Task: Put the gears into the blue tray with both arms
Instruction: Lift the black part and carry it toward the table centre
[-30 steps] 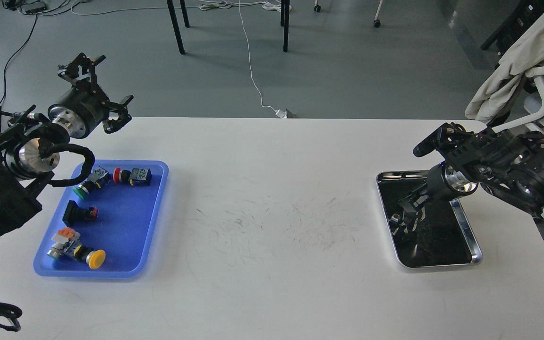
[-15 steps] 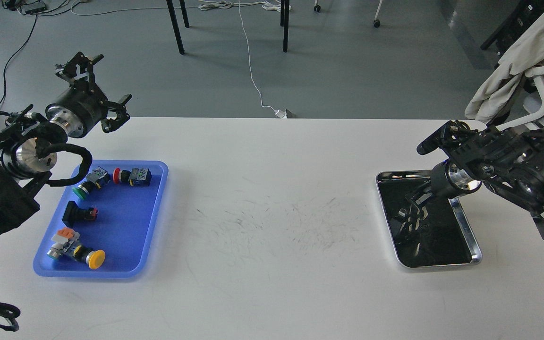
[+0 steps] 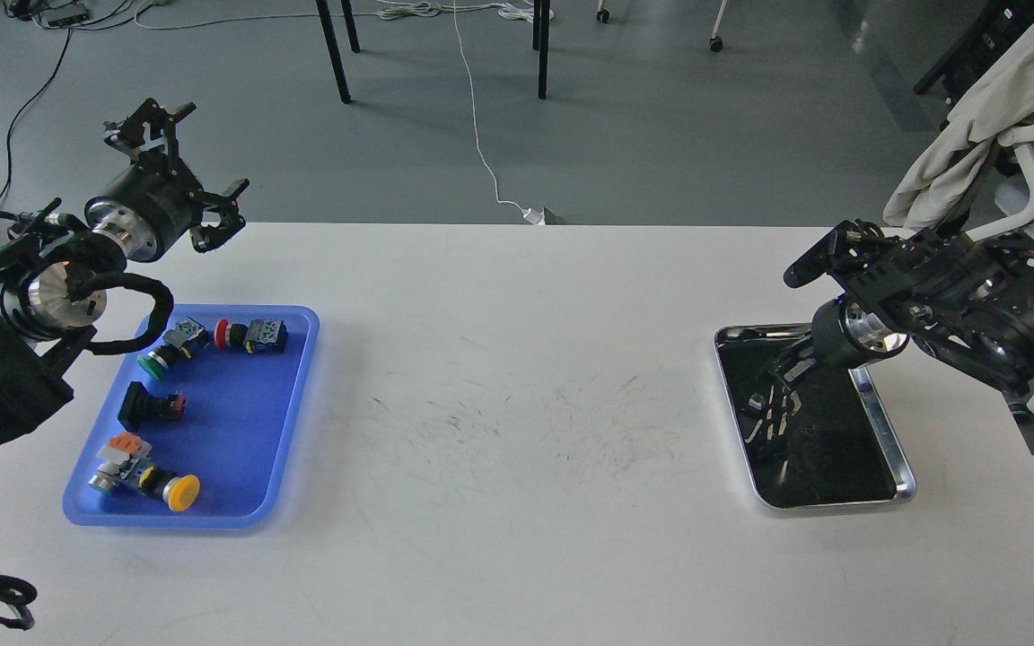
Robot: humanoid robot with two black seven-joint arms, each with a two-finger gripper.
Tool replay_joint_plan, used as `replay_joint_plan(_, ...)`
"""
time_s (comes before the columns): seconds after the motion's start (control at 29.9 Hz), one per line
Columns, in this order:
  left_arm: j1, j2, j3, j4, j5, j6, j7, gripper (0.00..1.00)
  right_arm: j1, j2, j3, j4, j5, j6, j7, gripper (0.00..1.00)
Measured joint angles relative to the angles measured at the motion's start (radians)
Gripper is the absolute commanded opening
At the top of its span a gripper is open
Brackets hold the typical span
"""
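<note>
At the left side of the white table [image 3: 517, 538] lies the blue tray [image 3: 239, 449], rectangular with rounded corners and a low rim, its long side running away from the near edge and its left part partly covered by the left arm. Inside it are four push-button switches: a green-capped one [image 3: 162, 352] and a red-capped one [image 3: 248, 335] at the far end, a black one [image 3: 147, 405] in the middle, and a yellow-capped one [image 3: 144, 475] near the close end. No gears can be made out in this tray. The left gripper [image 3: 178, 184] is raised beyond the tray's far left corner, over the table's back edge, its fingers spread wide apart with nothing between them. The middle of the table is bare apart from faint dark scuff marks, leaving a broad open stretch between the two trays. On the right sits a silver metal tray [image 3: 896, 449] with a dark, reflective bottom, close to the table's right edge. The right gripper [image 3: 773, 404] reaches down into its far half; it is dark against the dark bottom and its reflection, so I cannot tell how its fingers stand or whether they hold anything, and the gears themselves cannot be picked out there.
</note>
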Motion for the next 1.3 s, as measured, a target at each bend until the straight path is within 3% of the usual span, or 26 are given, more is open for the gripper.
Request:
replay_joint_plan(0.43, 0.0, 0.027, 0.0, -0.002, 0.001, 0.0, 0.0, 1.0, 0.137, 0.075, 0.036, 0.054, 0.006, -0.07, -0.002, 0.01)
replay_joint_plan(0.87, 0.0, 0.127, 0.0, -0.058, 0.001, -0.011, 0.0, 1.0, 0.137, 0.27, 0.077, 0.059, 0.01, -0.381, -0.001, 0.01)
replay_joint_plan(1.3, 0.0, 0.174, 0.0, -0.062, 0.001, -0.029, 0.002, 1.0, 0.067, 0.374, 0.141, 0.071, 0.009, -0.564, 0.016, 0.01)
